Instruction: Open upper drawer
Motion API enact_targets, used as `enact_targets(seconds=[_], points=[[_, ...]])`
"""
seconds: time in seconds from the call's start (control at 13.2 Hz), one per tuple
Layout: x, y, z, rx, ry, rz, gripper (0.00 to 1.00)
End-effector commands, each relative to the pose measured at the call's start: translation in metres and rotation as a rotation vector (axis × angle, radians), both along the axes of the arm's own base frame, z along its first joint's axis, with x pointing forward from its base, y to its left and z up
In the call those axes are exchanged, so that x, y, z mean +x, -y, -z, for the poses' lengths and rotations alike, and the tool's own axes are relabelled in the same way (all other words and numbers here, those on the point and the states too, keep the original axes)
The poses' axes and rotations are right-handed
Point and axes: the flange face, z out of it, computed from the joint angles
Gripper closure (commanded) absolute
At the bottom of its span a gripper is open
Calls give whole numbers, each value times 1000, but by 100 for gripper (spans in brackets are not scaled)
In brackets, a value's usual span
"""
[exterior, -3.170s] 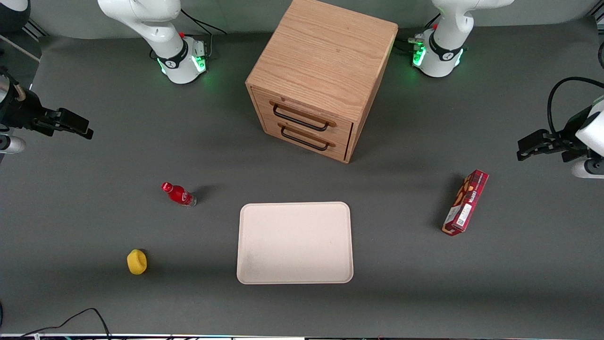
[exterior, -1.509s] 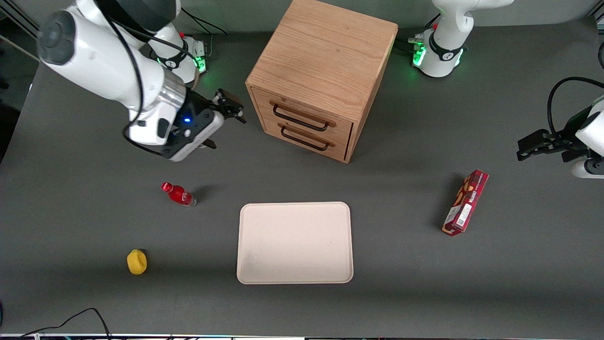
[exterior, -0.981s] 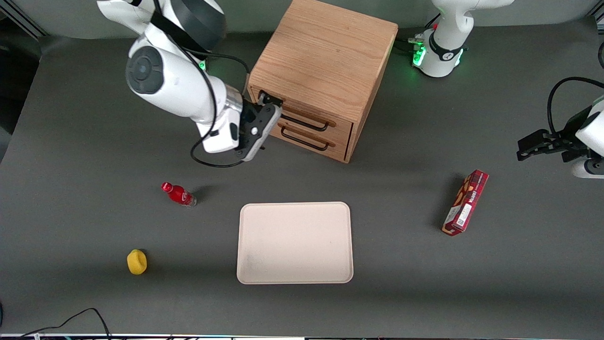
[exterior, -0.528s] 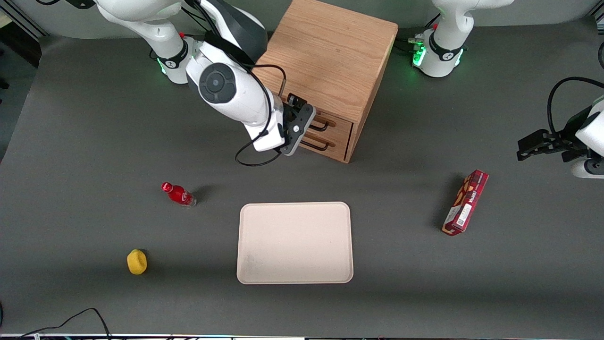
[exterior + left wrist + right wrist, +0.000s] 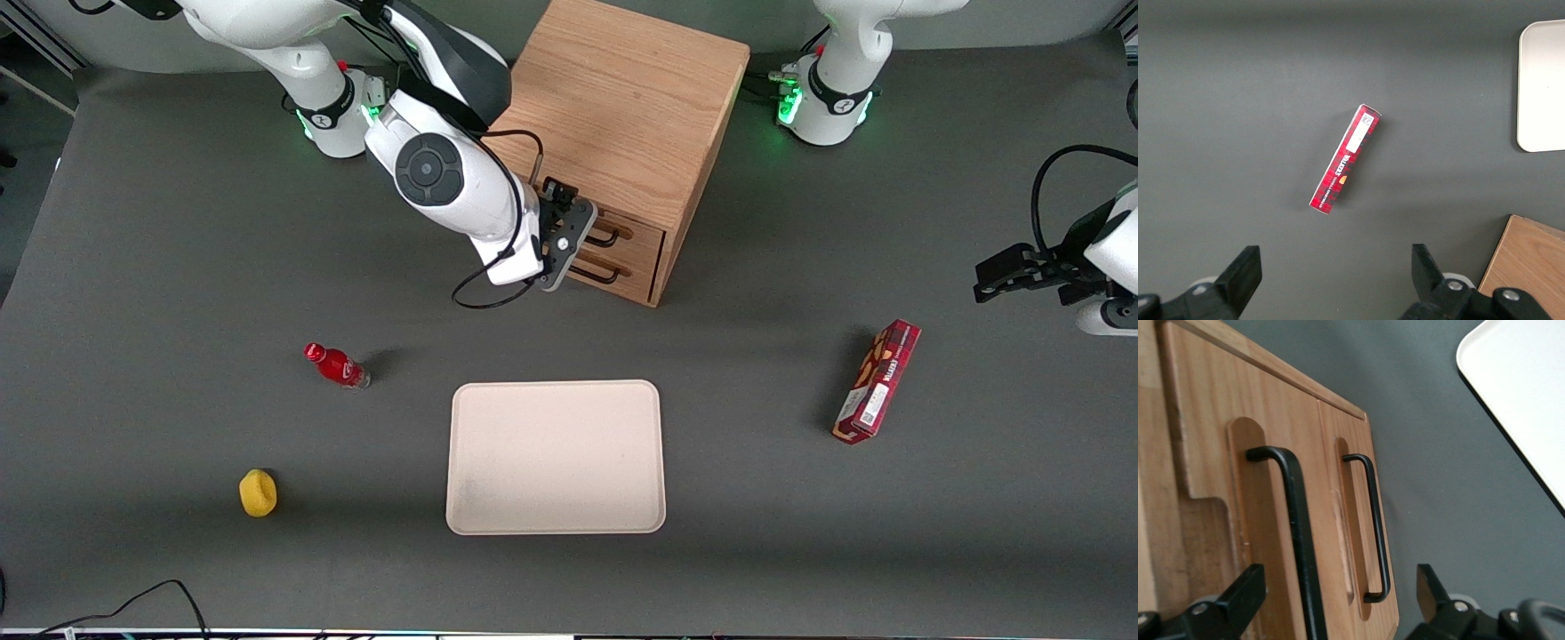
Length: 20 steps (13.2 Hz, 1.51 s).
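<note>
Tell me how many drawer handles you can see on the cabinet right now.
2. The upper drawer handle lies between the open pincer fingers, not yet clamped. The lower drawer handle sits just below it, nearer the table. The arm partly hides both in the front view.

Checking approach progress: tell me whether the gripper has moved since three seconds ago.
Yes. The gripper has swung in from the working arm's table end to the cabinet, now in front of the upper drawer.

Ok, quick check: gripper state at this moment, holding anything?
Right gripper: open, holding nothing, in front of the upper drawer, its fingers on either side of the black handle.
</note>
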Motion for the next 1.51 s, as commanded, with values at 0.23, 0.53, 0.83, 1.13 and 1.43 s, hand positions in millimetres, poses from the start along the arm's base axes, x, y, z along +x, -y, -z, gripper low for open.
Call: enact_targets(seconds=[0.23,0.53,0.83,1.13,1.43], points=[[4,11,6,-20,2,9,0],[3,9,13,-21,-7,5,0],[15,16,22,-15,44,-43,0],[25,20,27,-5,54,-44,0],[39,33,30,-14,102,-55,0]])
